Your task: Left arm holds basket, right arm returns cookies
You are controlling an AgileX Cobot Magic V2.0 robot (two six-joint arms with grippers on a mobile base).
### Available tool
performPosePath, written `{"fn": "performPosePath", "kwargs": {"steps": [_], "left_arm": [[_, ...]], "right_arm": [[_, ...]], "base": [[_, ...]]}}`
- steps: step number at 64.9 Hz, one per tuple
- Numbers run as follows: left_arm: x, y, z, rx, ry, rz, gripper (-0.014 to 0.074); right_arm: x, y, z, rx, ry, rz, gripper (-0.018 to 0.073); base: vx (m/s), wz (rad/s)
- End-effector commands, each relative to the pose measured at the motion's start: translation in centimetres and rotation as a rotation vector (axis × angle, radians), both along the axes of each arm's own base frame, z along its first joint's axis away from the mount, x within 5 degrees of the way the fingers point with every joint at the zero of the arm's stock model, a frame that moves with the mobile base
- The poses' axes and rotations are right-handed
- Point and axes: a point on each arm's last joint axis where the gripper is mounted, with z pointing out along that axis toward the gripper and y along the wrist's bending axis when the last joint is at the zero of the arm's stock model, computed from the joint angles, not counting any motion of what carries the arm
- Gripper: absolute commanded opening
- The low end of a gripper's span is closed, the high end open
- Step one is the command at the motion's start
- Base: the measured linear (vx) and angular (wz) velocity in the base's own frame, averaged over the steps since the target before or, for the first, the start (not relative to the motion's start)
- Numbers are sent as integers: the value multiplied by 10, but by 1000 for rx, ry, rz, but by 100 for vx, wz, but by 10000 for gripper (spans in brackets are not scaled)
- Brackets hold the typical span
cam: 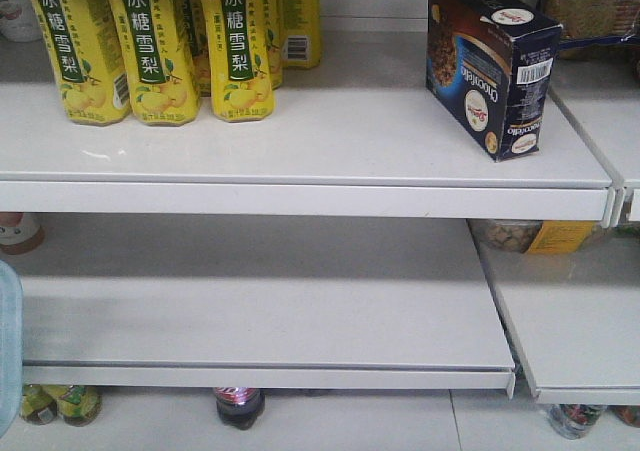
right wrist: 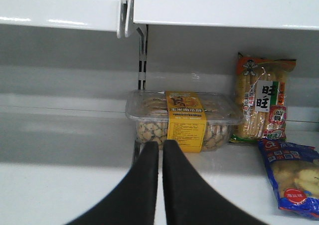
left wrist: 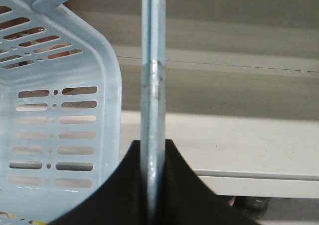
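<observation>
**Colleague:** Where are the cookies now?

**Me:** The cookies (cam: 492, 63) are standing upright on the top shelf (cam: 300, 146), near its right end, a little back from the front edge and angled, with the barcode face turned toward my front camera. Nothing is touching the carton. The yellow drink bottles (cam: 160, 46) are well apart from it, along the left of the same shelf.

**Colleague:** So the return is done?

**Me:** I judge it so: the carton is on the shelf and free. My right gripper (right wrist: 160, 152) has its fingers drawn nearly together with only a thin gap and nothing between them. Its wrist camera looks into a lower shelf, at a clear tray of snacks (right wrist: 184, 117) with a yellow label and a rice-cracker packet (right wrist: 261, 100) beside it.

**Colleague:** And the left side?

**Me:** The left gripper (left wrist: 153, 185) is clamped on the handle (left wrist: 152, 60) of the basket (left wrist: 60, 130), which runs up through its fingers. A sliver of the basket shows at the left edge of the front view. All I see left is pulling the right arm clear
</observation>
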Motion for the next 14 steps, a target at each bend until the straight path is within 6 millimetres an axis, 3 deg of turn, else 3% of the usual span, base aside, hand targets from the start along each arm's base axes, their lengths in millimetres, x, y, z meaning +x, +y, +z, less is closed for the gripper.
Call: {"fn": "performPosePath", "kwargs": {"steps": [1, 14], "left_arm": [[0, 0, 21, 26, -153, 0, -3], [0, 0, 21, 26, -153, 0, -3]], "right_arm": [[0, 0, 1, -9, -59, -6, -6], [0, 0, 1, -9, -59, -6, -6]], "base": [[0, 0], [0, 0]]}}
